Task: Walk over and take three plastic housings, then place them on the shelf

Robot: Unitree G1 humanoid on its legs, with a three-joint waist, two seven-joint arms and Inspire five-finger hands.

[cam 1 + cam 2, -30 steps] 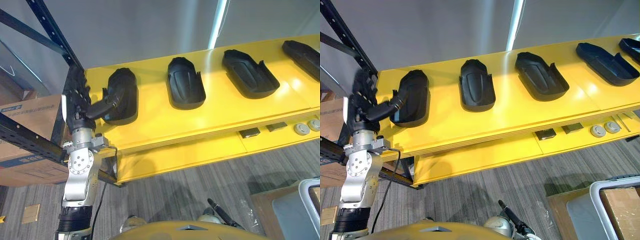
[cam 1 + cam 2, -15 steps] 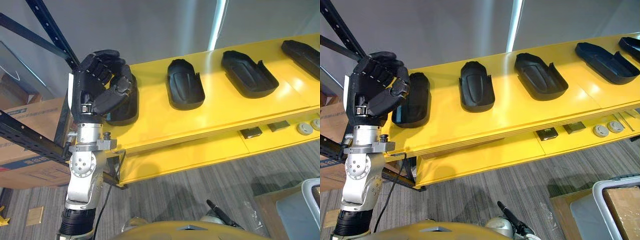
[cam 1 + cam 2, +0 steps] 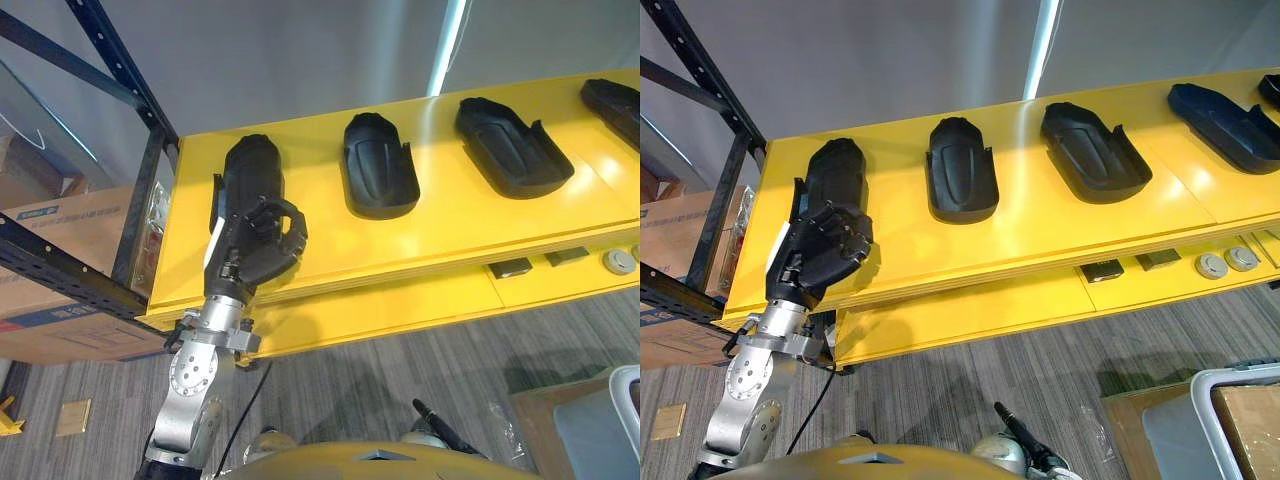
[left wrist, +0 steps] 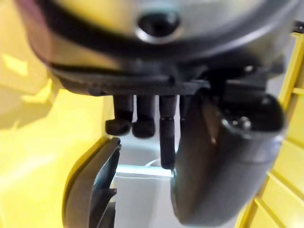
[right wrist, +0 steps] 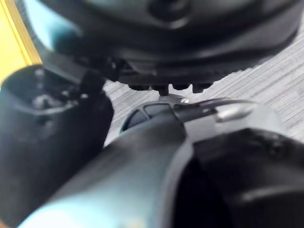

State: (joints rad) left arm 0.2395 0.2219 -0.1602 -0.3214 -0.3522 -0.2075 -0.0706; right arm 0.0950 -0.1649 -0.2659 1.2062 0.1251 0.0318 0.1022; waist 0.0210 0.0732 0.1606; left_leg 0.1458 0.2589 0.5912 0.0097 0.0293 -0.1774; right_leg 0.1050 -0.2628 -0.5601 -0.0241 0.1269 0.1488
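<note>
Fingers [image 3: 284,226] of the left hand [image 3: 248,255] are curled together, holding nothing, at the near end of the leftmost plastic housing [image 3: 252,165] (contact unclear). Four more housings [image 3: 378,178] lie rightward along the yellow worktop [image 3: 440,235].

Glossy yellow shelf [image 3: 450,230], matt black plastic housings [image 3: 378,178], dark metal rack [image 3: 118,62], cardboard box [image 3: 60,215], seemingly carpeted floor [image 3: 400,370]

Blue label [image 3: 27,213], cardboard box [image 3: 75,235], print illegible (too small)
</note>
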